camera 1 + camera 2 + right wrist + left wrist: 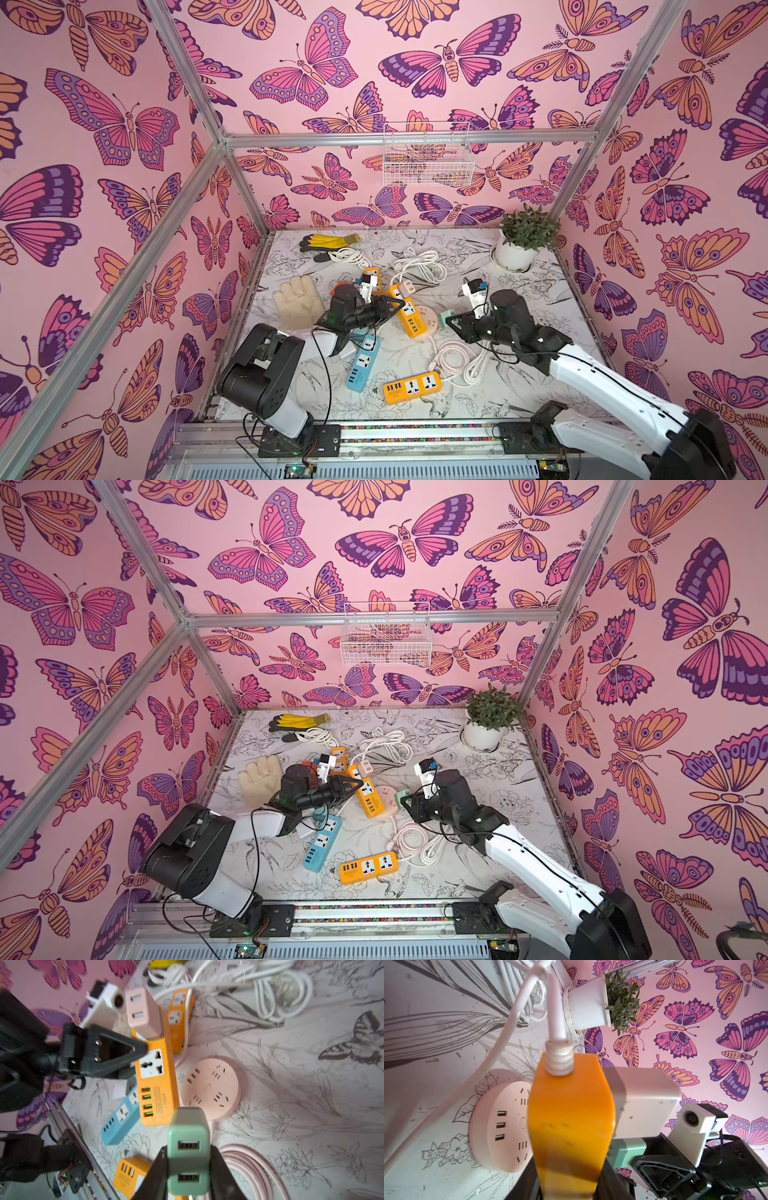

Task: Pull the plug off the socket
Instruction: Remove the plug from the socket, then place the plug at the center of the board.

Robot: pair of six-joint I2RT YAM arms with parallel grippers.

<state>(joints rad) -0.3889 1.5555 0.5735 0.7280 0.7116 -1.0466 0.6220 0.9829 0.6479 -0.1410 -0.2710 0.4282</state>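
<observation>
2 high overviews — 2 wrist close-ups

A potted plant (pixel 527 230) stands in a far corner of the table (pixel 540 299). A wire basket (pixel 428 162) hangs on the butterfly-papered wall (pixel 291 124). A beige glove (pixel 299 301) lies apart from yellow-black gloves (pixel 328 242).

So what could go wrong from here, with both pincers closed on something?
The left pincer grips the orange strip at one side only; the strip may twist or slip under a pull. The right pincer holds the green charger close to the round pink socket and may knock it.
</observation>
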